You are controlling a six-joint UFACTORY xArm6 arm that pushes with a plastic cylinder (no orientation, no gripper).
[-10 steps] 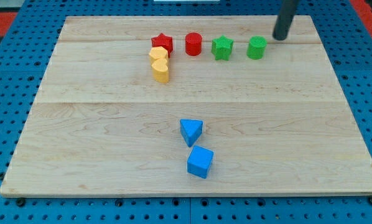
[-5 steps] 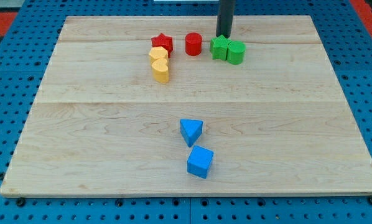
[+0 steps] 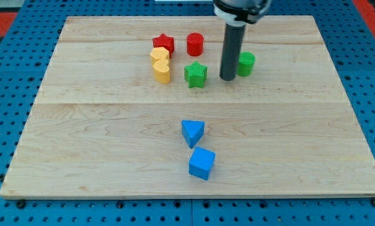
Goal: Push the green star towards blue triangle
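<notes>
Board: pale wooden board (image 3: 112, 125) on a blue pegboard.
Yellow blocks: two yellow rounded blocks (image 3: 160, 64) stacked top-to-bottom in view, touching; shape hard to tell, maybe hearts.
Red star block (image 3: 163, 43): just above the yellows.
Red cylinder block (image 3: 195, 44): right of red star.
Green star block (image 3: 195, 75): below red cyl., well above blue triangle block (image 3: 192, 132); just left of my tip.
Blue cube block (image 3: 202, 163): below the triangle, nearly touching.
My tip (image 3: 227, 78): bare rod, no jaws, holds nothing; betw. green star and green cylinder block (image 3: 245, 64), close to cyl.
</notes>
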